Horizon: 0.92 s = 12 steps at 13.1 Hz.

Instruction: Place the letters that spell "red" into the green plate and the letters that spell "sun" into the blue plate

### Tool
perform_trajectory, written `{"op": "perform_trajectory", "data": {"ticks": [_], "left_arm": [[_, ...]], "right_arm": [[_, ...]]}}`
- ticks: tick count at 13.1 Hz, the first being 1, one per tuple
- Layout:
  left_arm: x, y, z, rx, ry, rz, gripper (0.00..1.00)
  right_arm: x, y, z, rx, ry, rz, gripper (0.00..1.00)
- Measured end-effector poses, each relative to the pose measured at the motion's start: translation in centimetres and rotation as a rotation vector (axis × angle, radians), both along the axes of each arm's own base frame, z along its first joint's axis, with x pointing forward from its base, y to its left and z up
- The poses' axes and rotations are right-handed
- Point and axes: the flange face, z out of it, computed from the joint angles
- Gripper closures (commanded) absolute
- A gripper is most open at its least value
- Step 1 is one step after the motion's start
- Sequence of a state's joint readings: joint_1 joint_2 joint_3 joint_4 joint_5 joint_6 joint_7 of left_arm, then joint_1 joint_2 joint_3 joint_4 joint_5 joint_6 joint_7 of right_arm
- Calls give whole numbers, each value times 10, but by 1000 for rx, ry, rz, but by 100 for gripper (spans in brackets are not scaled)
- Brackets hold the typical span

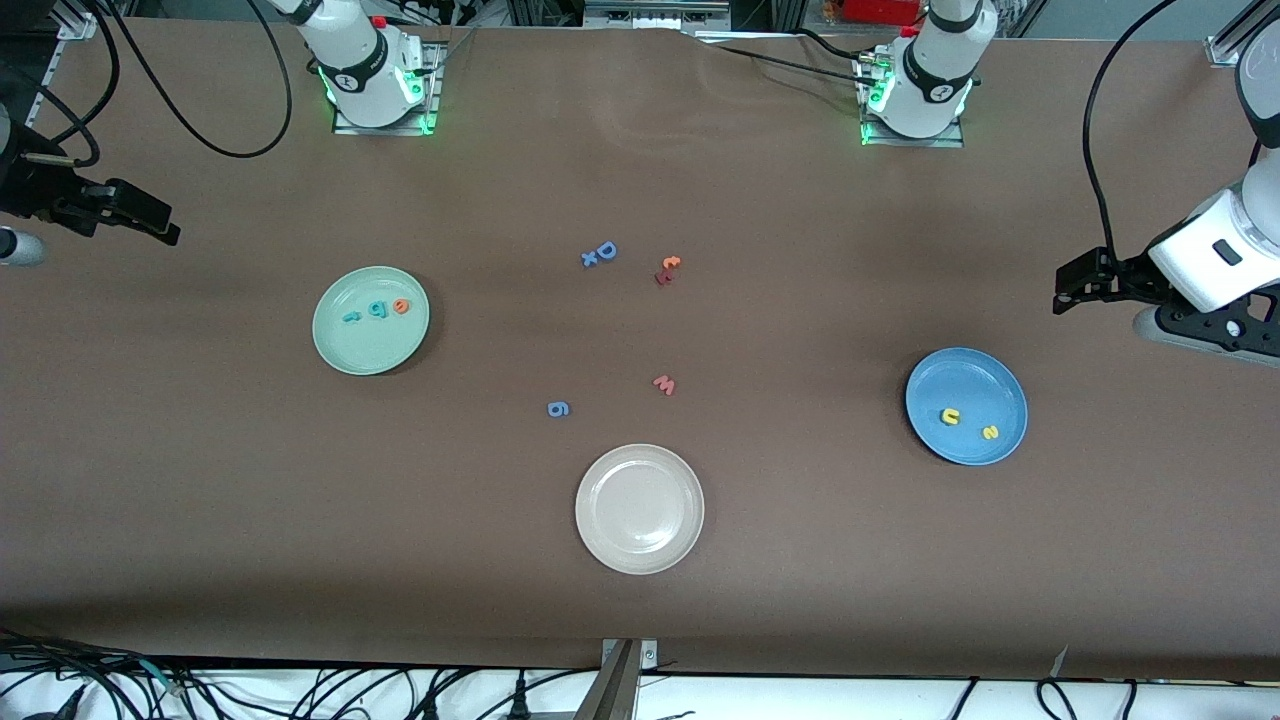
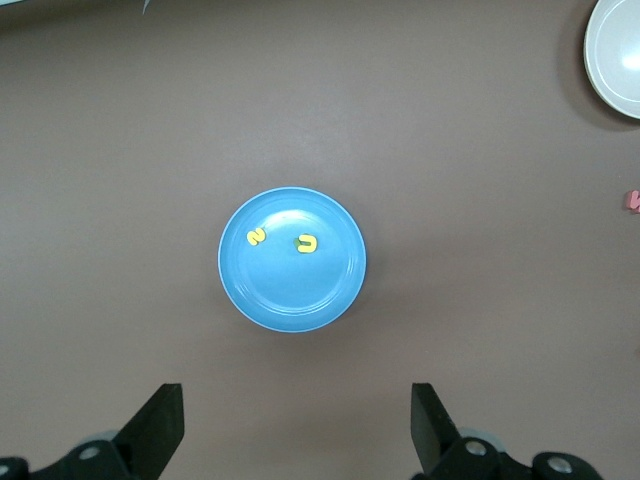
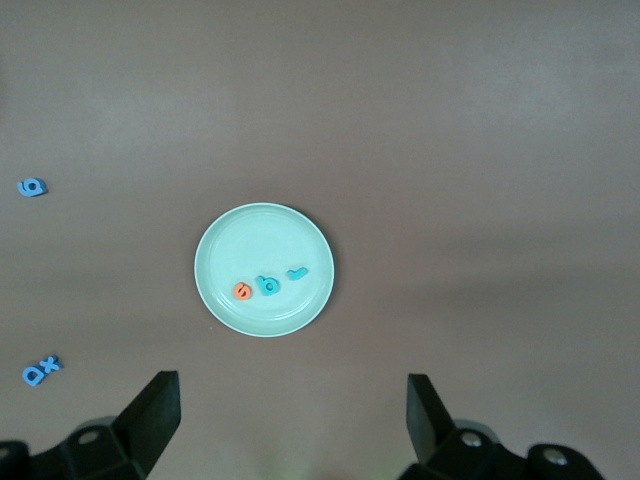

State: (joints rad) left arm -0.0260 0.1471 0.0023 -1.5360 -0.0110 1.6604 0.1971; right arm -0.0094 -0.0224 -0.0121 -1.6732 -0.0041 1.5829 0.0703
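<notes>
- Front view: round pale mint-green plastic plate (image 1: 371, 321) toward the right arm's end holds teal "r" (image 1: 351, 317), teal "g" (image 1: 378, 309), orange "e" (image 1: 402, 307).
- Round mid-blue plastic plate (image 1: 966, 406) toward the left arm's end holds yellow "u" (image 1: 950, 416), yellow "s" (image 1: 990, 432).
- Left end effector (image 2: 297, 420) and right end effector (image 3: 292, 412) hang open, empty, each near its own end of the tabletop.

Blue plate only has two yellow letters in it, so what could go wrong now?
The blue plate holds just a yellow "u" and a yellow "s", and no dark green "n" shows on the table, so "sun" may stay unfinished. An arm might wrongly grab the red "w" or the blue "g"-like letter. The left gripper and right gripper both hang open and empty, each above its own plate.
</notes>
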Motion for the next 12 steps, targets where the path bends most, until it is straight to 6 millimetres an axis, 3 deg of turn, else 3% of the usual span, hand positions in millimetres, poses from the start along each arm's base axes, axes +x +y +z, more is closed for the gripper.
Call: {"op": "perform_trajectory", "data": {"ticks": [12], "left_arm": [[0, 0, 1, 0, -2, -3, 0]], "right_arm": [[2, 3, 1, -3, -22, 59, 0]]}}
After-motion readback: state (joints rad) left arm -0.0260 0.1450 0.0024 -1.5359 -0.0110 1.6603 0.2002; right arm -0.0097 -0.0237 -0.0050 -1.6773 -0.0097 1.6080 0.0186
